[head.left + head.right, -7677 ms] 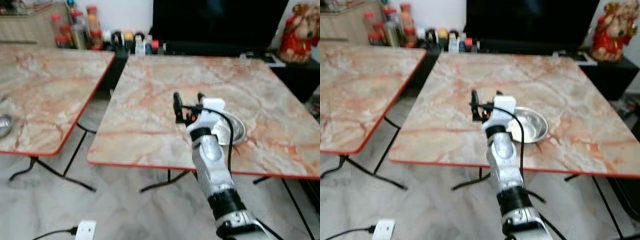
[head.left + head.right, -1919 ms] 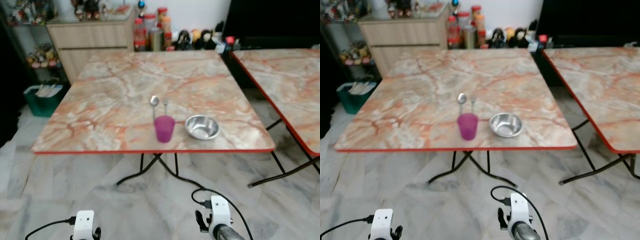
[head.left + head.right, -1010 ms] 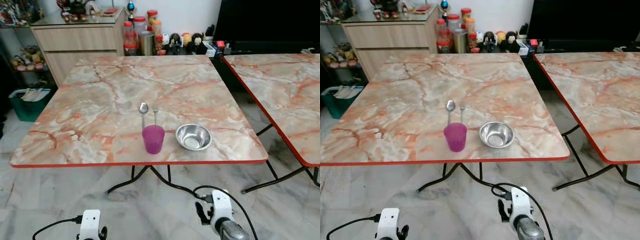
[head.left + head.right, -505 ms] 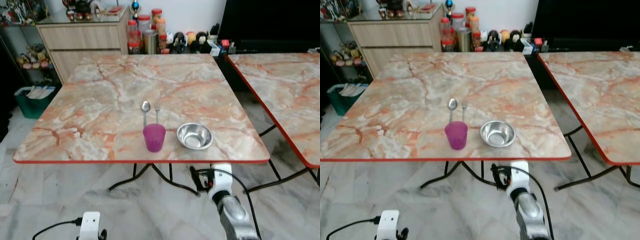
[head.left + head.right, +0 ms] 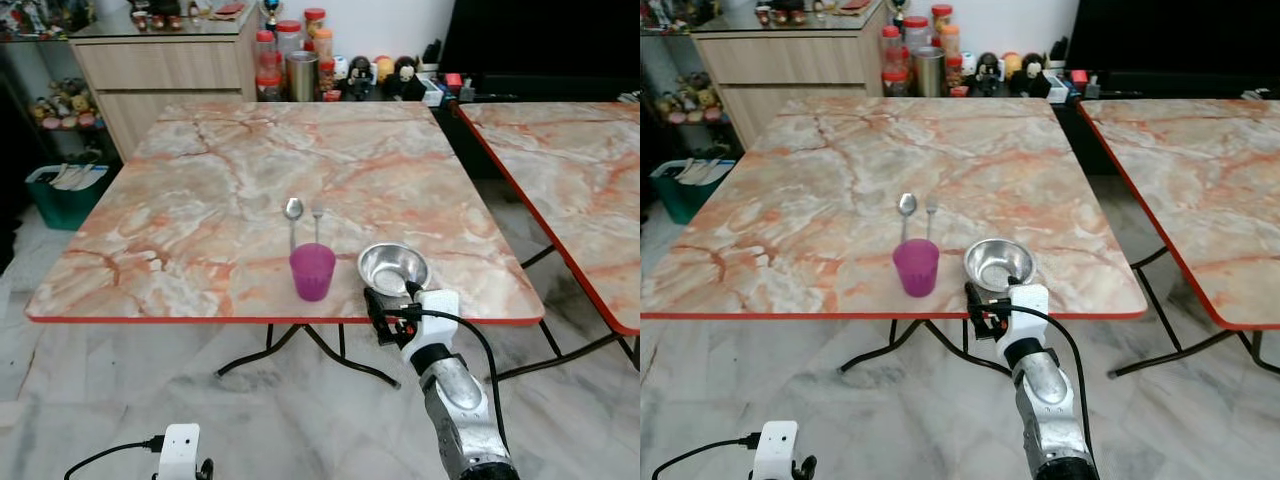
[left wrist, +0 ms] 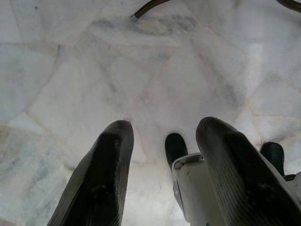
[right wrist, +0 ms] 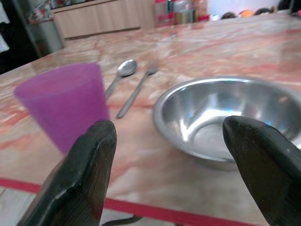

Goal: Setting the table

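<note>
Tabletop (image 5: 200, 210): marble-patterned, pink and orange veining, red edge band, on black folding legs over a pale marble floor (image 5: 120, 400).
Steel bowl (image 5: 392, 268): round, shiny, upright, near the tabletop's near edge, right of centre.
Purple cup (image 5: 312, 271): translucent plastic, upright, just left of the steel bowl, apart from it.
Spoon (image 5: 292, 215): metal, lying flat just beyond the purple cup, bowl end pointing far.
Fork (image 5: 317, 220): metal, lying flat just right of the spoon and parallel to it.
Right gripper (image 5: 388, 312): raised at the tabletop's near edge, just in front of the steel bowl; fingers spread wide and holding nothing. In the right wrist view, one finger (image 7: 80, 179) lines up with the purple cup and the other with the right part of the steel bowl, both tips past the red edge.
Left gripper (image 6: 164, 174): hanging low over the floor, fingers parted, nothing between them.
Second tabletop (image 5: 570, 170): same marble pattern, standing to the right across a narrow gap.
Cabinet (image 5: 165, 75): wooden drawers, far left behind the tabletop.
Jars and bottles (image 5: 290, 65): a cluster with red lids and small figures, along the far wall.
Green bin (image 5: 62, 195): on the floor at far left, beside the cabinet.
</note>
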`<state>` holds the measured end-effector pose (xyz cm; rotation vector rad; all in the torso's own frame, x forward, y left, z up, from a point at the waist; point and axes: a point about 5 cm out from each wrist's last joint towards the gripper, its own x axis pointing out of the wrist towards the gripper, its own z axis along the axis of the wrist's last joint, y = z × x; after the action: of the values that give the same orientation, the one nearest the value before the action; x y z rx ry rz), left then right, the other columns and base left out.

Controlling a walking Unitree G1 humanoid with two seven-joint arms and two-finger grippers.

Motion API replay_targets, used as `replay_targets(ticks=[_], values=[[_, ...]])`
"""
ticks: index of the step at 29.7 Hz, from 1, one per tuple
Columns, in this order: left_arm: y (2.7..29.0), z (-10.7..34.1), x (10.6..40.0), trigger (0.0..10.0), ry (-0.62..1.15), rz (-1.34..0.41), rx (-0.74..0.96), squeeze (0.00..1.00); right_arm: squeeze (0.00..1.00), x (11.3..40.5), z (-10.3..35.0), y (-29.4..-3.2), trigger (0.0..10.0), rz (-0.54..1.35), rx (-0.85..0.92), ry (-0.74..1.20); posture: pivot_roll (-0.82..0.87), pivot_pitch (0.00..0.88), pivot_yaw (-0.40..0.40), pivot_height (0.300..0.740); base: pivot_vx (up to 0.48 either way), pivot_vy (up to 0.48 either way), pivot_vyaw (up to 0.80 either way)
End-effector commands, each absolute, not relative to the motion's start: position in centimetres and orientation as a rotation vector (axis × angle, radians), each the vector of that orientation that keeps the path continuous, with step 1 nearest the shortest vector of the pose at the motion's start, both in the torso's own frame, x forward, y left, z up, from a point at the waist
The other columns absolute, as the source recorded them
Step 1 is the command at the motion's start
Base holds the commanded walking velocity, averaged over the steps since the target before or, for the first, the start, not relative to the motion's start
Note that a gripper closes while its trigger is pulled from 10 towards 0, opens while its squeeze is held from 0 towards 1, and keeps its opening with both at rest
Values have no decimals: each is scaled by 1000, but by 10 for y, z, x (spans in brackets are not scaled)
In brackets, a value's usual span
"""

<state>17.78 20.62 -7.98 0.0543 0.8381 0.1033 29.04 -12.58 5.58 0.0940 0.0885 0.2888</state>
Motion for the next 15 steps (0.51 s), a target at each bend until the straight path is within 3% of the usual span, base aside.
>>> replay_targets(ticks=[1, 15], values=[[208, -80, 177, 10000, 839, 112, 53, 0, 0, 291, 61, -128, 10000, 271, 113, 76, -41, 0, -19, 740, 0, 0, 0], [207, -79, 180, 10000, 834, 105, 57, 0, 0, 315, 101, -128, 10000, 163, 307, -17, -42, 0, -16, 740, 0, 0, 0]])
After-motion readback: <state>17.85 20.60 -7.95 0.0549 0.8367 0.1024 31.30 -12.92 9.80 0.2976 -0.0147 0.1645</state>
